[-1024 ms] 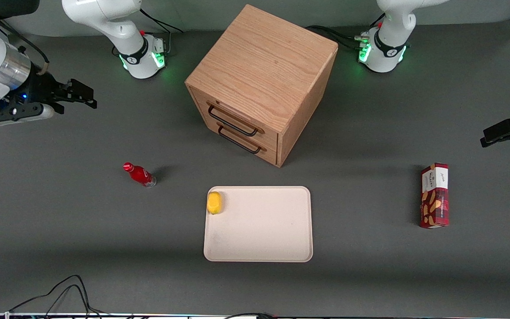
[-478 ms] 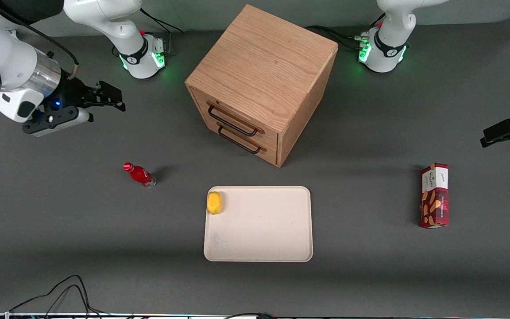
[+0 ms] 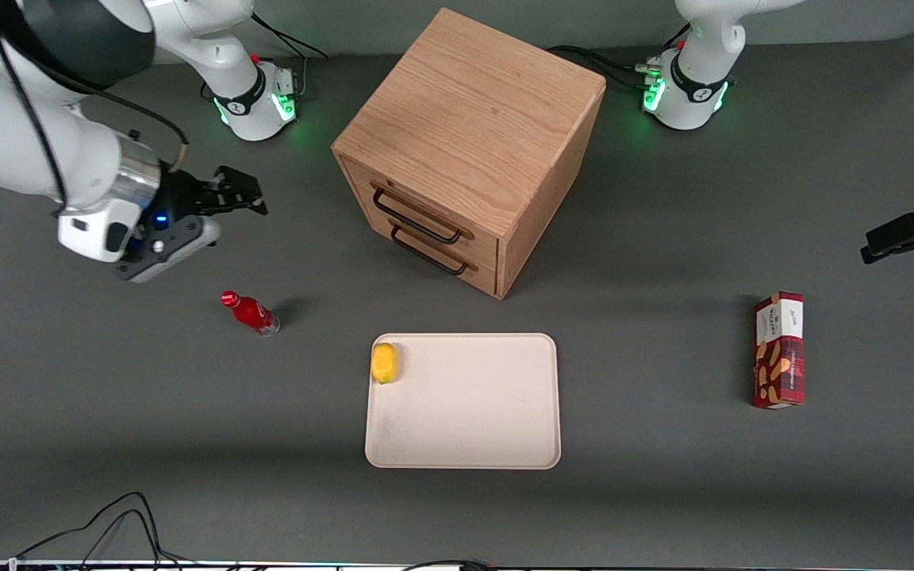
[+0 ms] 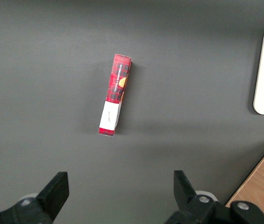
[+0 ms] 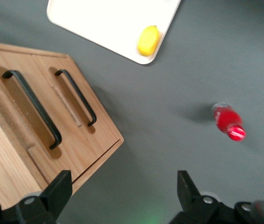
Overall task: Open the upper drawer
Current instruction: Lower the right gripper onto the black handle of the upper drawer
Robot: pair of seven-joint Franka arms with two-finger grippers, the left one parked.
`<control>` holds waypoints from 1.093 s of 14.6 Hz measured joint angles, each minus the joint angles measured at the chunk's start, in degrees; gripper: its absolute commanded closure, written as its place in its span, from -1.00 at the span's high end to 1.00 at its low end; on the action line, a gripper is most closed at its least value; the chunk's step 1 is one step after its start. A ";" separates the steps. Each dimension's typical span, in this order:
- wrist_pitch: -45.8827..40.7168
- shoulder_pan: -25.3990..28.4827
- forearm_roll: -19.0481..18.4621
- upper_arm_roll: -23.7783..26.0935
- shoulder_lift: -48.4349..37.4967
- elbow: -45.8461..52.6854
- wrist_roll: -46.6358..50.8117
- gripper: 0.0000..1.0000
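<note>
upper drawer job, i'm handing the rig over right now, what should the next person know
Hand: open, holding nothing, in the air toward the working arm's end of the table, apart from the cabinet.
Upper drawer: shut, handle untouched; lower drawer also shut.
Done: approach under way only.
Left: reach the upper handle, grip it, pull the drawer out.

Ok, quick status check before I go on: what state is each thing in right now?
Upper drawer: shut, handle untouched.
Lower drawer: shut.
Gripper: open, holding nothing, in the air apart from the cabinet.
Red bottle: upright, capped.
Tray: flat on the table, a lemon in one corner.
Snack box: lying on its narrow long side, closed.
</note>
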 measured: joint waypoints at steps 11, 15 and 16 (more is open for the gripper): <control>8.83 2.55 0.07 12.50 12.67 3.17 -10.96 1.00; 12.07 4.86 -0.24 12.56 15.98 4.34 -12.66 1.00; 12.39 5.30 -0.62 12.58 16.97 5.04 -12.82 1.00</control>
